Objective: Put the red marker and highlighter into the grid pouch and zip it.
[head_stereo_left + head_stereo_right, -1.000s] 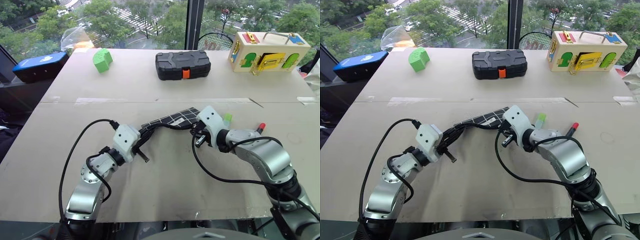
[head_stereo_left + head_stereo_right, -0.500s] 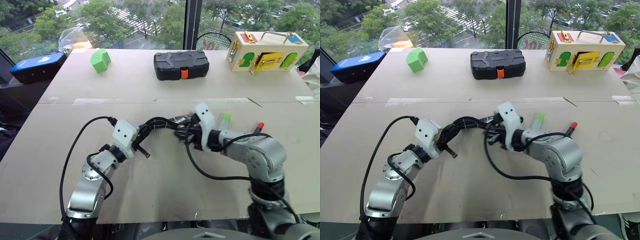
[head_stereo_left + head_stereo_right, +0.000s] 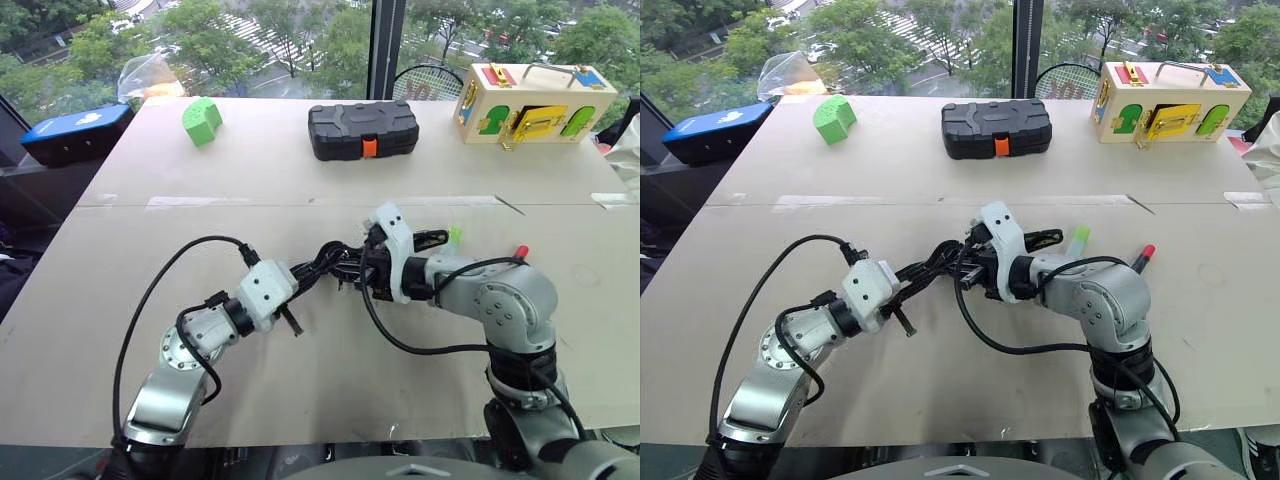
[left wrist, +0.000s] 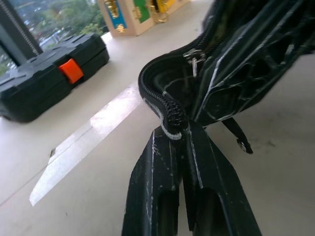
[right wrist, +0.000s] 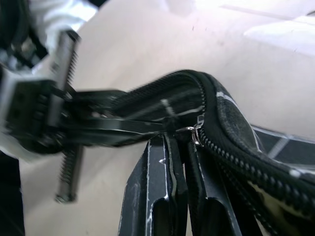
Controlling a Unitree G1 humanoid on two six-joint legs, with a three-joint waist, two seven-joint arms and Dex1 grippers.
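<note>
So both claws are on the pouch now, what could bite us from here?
The left claw is shut on just the zipper-edge end of the grid pouch, a thin hold that could slip when the zipper is pulled. The right claw is shut right by the zipper pull, which may slip from it. The highlighter and red marker lie just past the right arm, which might knock them away.

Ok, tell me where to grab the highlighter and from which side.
Grip the highlighter across the middle of its pale barrel, coming from above. It lies flat on the table, green cap pointing away, right beside the right arm, so a side approach looks cramped.
</note>
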